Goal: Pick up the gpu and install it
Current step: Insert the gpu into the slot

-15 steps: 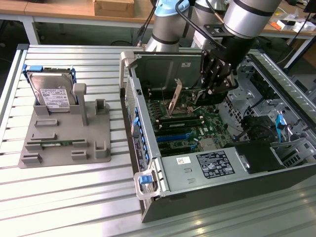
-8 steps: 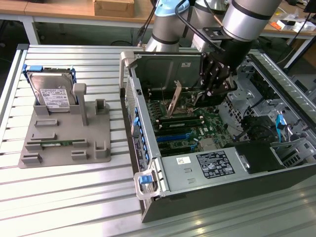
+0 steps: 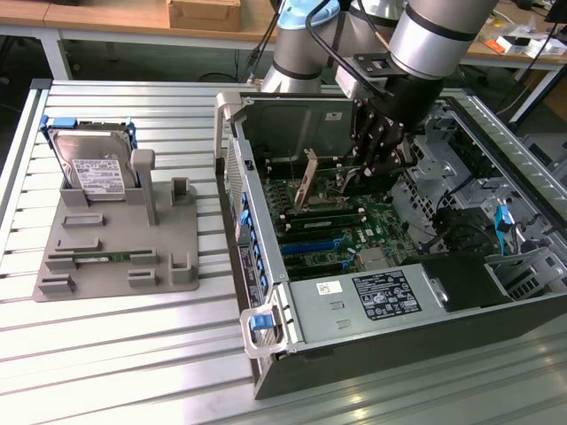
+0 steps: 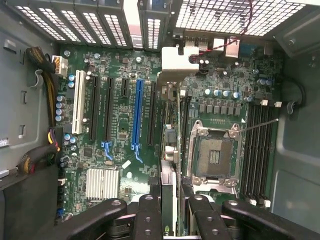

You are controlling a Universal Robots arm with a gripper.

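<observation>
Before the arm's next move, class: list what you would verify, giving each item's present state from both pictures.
1. gpu clamped edge-on in the gripper: ok.
2. gpu inside the open case, over the motherboard: ok.
3. Blue slot unoccupied: ok.
4. gpu's edge aligned with a slot: cannot tell.
5. gpu seated in a slot: not ok.
6. Hard drive on its grey stand, away from the arm: ok.

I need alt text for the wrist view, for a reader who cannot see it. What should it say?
The fingers hold the gpu edge-on over a green motherboard inside an open computer case. The card hangs between a blue slot and the processor socket, its silver bracket toward the case's vented wall.
</observation>
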